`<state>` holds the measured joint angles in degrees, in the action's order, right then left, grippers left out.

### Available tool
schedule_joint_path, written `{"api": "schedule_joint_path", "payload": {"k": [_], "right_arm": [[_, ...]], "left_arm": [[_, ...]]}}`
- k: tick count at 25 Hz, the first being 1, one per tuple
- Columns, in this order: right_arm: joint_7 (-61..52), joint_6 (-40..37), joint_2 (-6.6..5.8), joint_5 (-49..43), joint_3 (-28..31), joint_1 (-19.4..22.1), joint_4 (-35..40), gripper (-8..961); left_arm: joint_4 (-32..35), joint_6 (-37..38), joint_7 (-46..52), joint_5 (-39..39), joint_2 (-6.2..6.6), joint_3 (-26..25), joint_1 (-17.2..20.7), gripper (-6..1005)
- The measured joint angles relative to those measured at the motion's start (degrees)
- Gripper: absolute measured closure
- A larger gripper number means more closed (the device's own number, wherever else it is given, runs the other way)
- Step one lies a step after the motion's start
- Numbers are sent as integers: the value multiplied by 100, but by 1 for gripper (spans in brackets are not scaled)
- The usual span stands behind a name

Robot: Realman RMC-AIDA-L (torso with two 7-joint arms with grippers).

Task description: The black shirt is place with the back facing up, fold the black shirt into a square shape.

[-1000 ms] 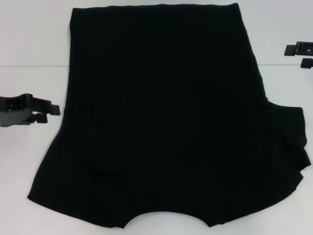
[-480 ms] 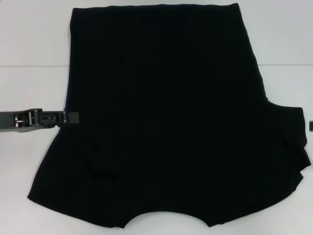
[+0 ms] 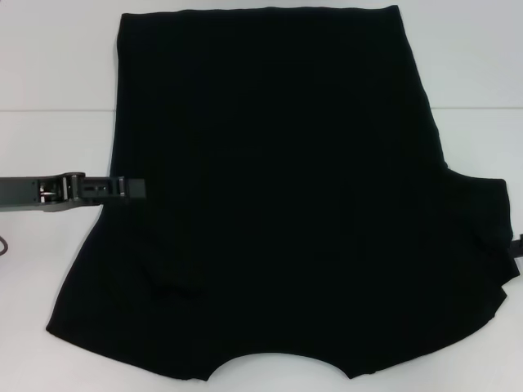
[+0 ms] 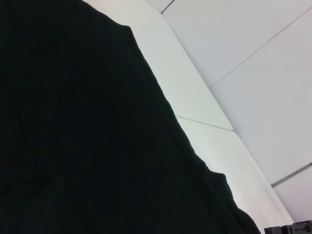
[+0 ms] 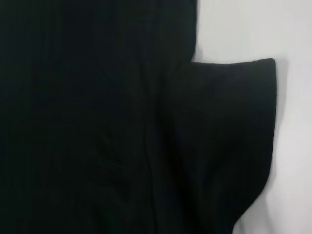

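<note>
The black shirt (image 3: 278,188) lies spread flat on the white table (image 3: 49,82), plain side up, with its neckline at the near edge and its hem at the far edge. No lettering shows. My left gripper (image 3: 135,189) comes in level from the left, and its tip lies over the shirt's left edge at mid height. Only a sliver of my right gripper (image 3: 518,245) shows at the frame's right edge, beside the shirt's right sleeve (image 3: 490,237). The shirt fills most of the left wrist view (image 4: 87,136). The right wrist view shows the sleeve (image 5: 229,136) sticking out.
Bare white table shows left of the shirt and beyond its hem (image 3: 261,10). A small fold bump (image 3: 176,286) sits in the fabric near the shirt's near left part. A table seam (image 3: 49,110) runs across on the left.
My left gripper has moved right, from off the shirt onto its left edge, and turned edge-on. My right gripper has dropped from the far right down to beside the right sleeve.
</note>
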<state>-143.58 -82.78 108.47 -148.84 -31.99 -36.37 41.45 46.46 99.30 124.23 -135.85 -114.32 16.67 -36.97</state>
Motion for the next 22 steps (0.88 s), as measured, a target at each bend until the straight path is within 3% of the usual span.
{"api": "schedule_joint_path", "payload": {"k": [8, 17, 20, 22], "right_arm": [[-36, 588, 46, -19, -261, -237, -554, 403], [-158, 685, 66, -77, -435, -344, -531, 458], [-163, 684, 67, -79, -490, -350, -551, 675], [-168, 684, 66, -80, -515, -351, -558, 753]], "left_arm": [[-6, -59, -3, 1, 3, -3, -3, 464], [-5, -63, -3, 10, 7, -6, 3, 463], [-5, -62, -2, 13, 7, -6, 1, 463], [-5, -61, -2, 13, 7, -6, -3, 463]]}}
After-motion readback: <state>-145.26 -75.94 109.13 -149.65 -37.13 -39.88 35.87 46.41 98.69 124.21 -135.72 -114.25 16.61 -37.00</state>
